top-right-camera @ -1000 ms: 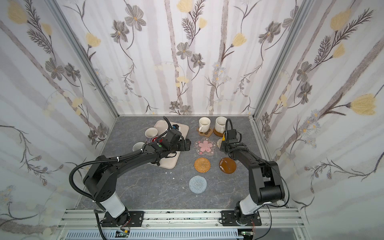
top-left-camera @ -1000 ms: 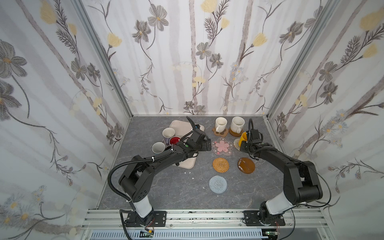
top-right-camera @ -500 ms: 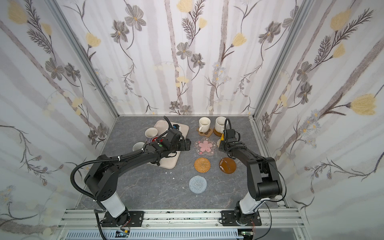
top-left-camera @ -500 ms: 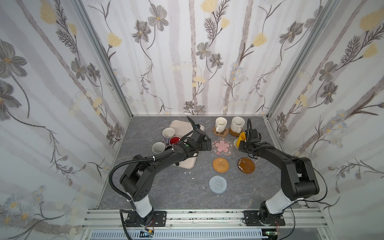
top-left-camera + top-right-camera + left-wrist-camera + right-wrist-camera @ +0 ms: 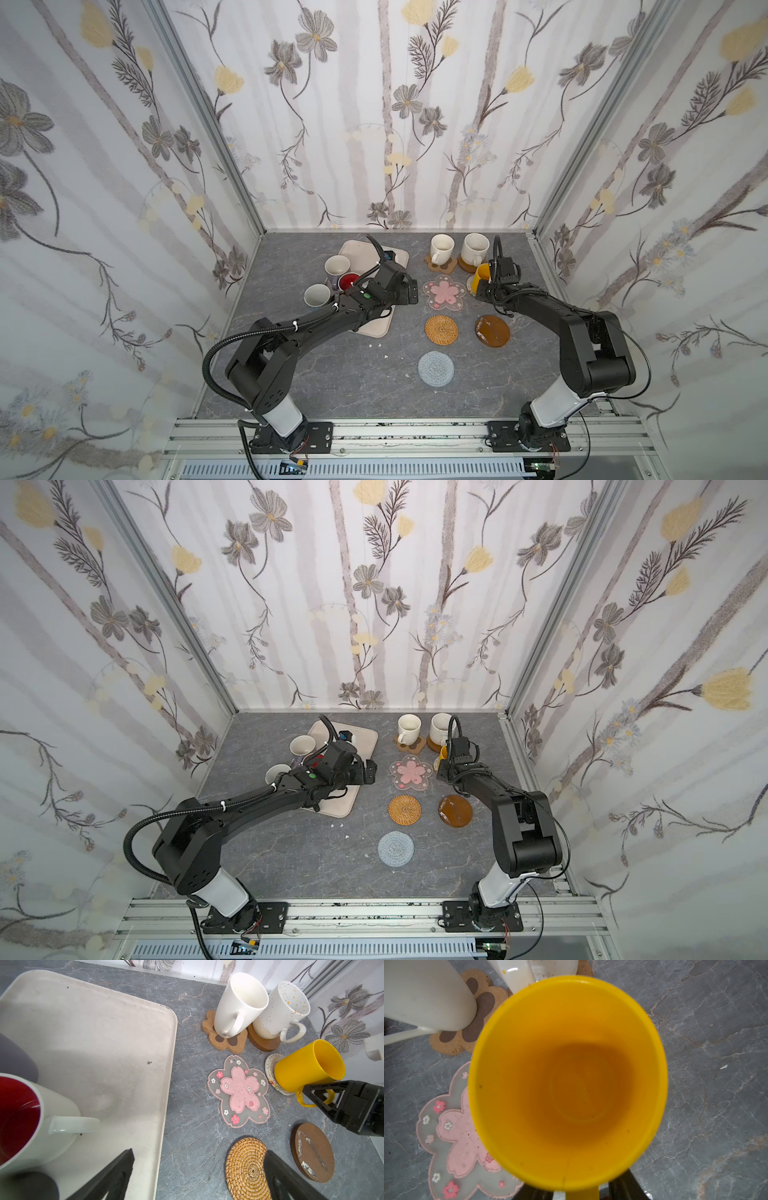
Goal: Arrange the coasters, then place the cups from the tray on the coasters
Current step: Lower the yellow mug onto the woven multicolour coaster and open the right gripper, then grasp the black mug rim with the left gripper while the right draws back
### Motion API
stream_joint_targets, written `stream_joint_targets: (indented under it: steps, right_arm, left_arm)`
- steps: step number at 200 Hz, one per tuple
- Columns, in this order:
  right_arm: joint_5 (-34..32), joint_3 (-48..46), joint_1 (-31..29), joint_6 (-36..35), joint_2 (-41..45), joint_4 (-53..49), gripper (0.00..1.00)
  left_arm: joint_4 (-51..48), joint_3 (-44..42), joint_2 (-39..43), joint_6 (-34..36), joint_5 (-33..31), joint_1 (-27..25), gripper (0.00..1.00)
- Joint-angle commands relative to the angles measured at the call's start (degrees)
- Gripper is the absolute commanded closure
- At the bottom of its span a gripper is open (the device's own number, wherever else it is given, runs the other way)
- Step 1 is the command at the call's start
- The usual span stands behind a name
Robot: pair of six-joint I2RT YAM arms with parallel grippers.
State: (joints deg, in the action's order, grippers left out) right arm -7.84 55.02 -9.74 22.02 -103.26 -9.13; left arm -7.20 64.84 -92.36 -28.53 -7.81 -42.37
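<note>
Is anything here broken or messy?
Yes. The empty brown wooden coaster has whitish scraped patches on top, as if worn or chipped. A few small white bits lie loose near the tray.

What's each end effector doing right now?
Left end effector: open, holding nothing.
Right end effector: at the yellow mug's handle; open or closed cannot be told.

The tray [image 5: 358, 252] is set left on the counter [image 5: 332, 374], three cups [image 5: 337, 266] gathered at its left edge. Right of it (toward the rear) two cups [image 5: 441, 247] are stood on coasters [image 5: 443, 268]; the blossom coaster [image 5: 444, 293] is laid before them, the rattan coaster [image 5: 441, 329] nearer.
</note>
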Motion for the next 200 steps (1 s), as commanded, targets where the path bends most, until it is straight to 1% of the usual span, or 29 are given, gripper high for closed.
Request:
stream_joint_targets:
  steps: [1,16,38,59,91,97,103,121,141,165,200]
  right_arm:
    - [0.39,-0.61,-0.02,0.13,1.21,3.41,0.49]
    - [0.52,-1.01,-0.10,0.13,1.99,3.46,0.43]
    - [0.75,-1.87,-0.06,0.03,3.72,3.59,0.36]
    - [0.81,-3.01,-0.25,-0.05,6.48,4.09,0.31]
    - [-0.11,-5.09,-2.21,0.00,11.48,6.19,0.28]
    - [-0.90,-5.16,-2.89,0.02,13.65,6.27,0.28]
    - [-1.64,-5.19,-3.72,0.07,14.60,6.43,0.27]
    - [-3.57,-4.90,-6.53,0.39,17.04,7.13,0.26]
    - [-4.70,-3.77,-9.89,0.69,18.70,7.90,0.23]
    - [-4.71,-2.35,-13.13,1.35,19.84,8.91,0.21]
    - [-3.54,-0.21,-15.79,1.64,20.04,9.58,0.19]
  left_arm:
    - [0.88,-1.66,3.02,-0.40,-1.07,0.26,0.00]
    - [0.30,-3.39,5.86,-0.30,-1.20,0.52,0.00]
    - [-2.21,-5.67,9.87,-0.44,-2.73,0.63,0.06]
    - [-5.18,-8.09,13.78,-1.04,-4.61,0.86,0.12]
    - [-9.63,-12.06,19.77,-3.32,-6.12,2.00,0.18]
    - [-10.33,-12.69,20.02,-3.80,-6.28,2.16,0.18]
    - [-11.03,-13.28,21.85,-4.00,-6.37,2.36,0.19]
    - [-13.18,-15.07,23.46,-4.67,-7.12,2.71,0.19]
    - [-13.80,-17.71,24.33,-5.60,-6.99,3.43,0.16]
    - [-14.11,-20.11,24.67,-7.05,-7.01,3.99,0.15]
    - [-14.68,-22.23,25.88,-8.53,-8.17,4.69,0.15]
